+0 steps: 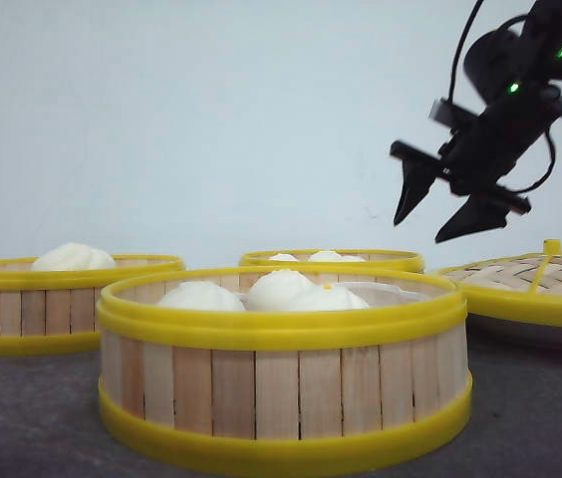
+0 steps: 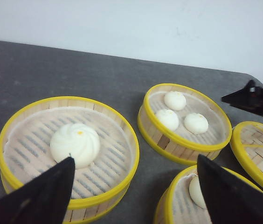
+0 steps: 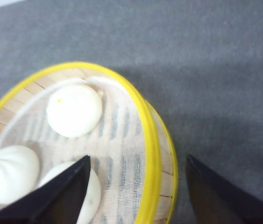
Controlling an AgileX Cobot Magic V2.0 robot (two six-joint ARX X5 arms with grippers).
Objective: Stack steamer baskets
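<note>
Three steamer baskets stand on the grey table. The left basket (image 1: 62,299) (image 2: 66,149) holds one bun. The near middle basket (image 1: 281,378) (image 2: 206,196) and the back basket (image 1: 331,261) (image 2: 183,121) hold several buns each. My right gripper (image 1: 419,231) (image 2: 252,98) hangs open high in the air between the back basket and the lid. Seen from its wrist, it (image 3: 137,157) is open above the rim of a three-bun basket (image 3: 152,154), touching nothing. My left gripper (image 2: 134,161) is open and empty, above the gap between the left and near baskets. The front view does not show it.
A flat woven lid (image 1: 530,284) (image 2: 257,154) with a yellow rim and knob sits at the right, on something white. A pale wall stands behind the table. Bare grey table (image 2: 75,70) shows behind the left basket.
</note>
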